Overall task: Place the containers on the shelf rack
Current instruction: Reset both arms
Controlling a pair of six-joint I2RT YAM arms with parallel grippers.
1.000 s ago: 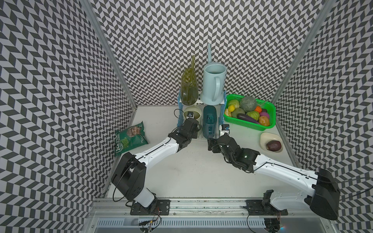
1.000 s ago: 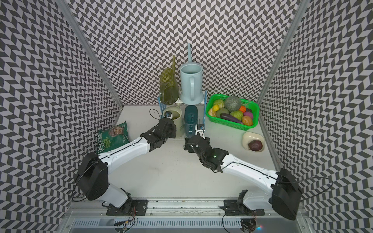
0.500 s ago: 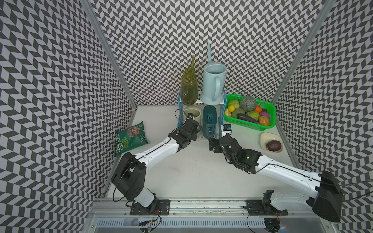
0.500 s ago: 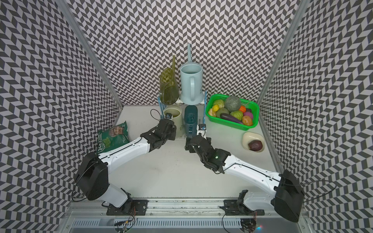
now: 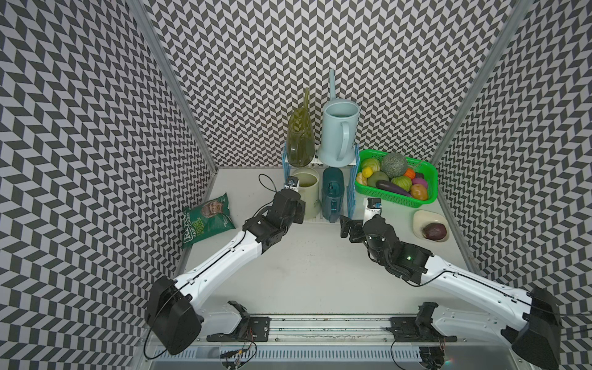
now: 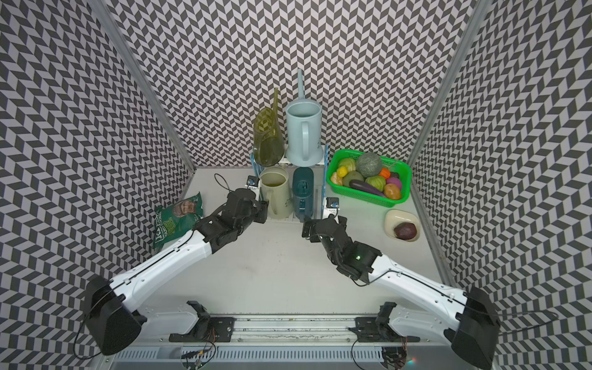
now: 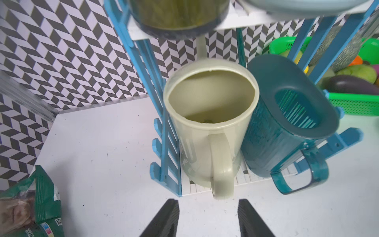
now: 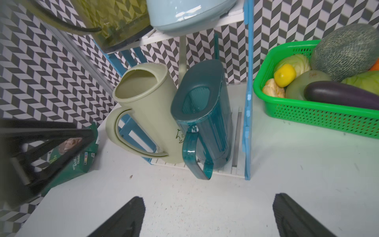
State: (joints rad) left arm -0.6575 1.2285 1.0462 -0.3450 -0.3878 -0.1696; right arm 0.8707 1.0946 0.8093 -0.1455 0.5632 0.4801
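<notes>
kai: Both arms are backing off the rack versus a second ago. left gripper (image 7: pixel 208 202) has let go of the handle of the cream can (image 7: pixel 194 143), jaws parting. right gripper (image 8: pixel 209 197) has slid back from the dark teal can (image 8: pixel 217 131), jaws a bit wider.

ren: Holding anything?

kai: No. Left fingers are partly apart and empty, with the handle loop just ahead of the tips, not between them. Right fingers are spread wide and empty, short of the teal handle.

ren: Where are the cans?

kai: All four are on the shelf rack (image 8: pixel 247 92). olive-green can (image 5: pixel 300 144) and pale blue can (image 5: pixel 333 137) stand on the top tier, spouts up. Cream and teal sit side by side on the bottom tier, touching, handles sticking out over the front edge.

ren: Condition?

kai: Cream is opaque, with an open top. Teal is ribbed and translucent, with an oval fill hole. Can't tell if it leans or if that's the lens.

ren: So placement looks done.

kai: My read too. Only a clean retract is left.
</notes>
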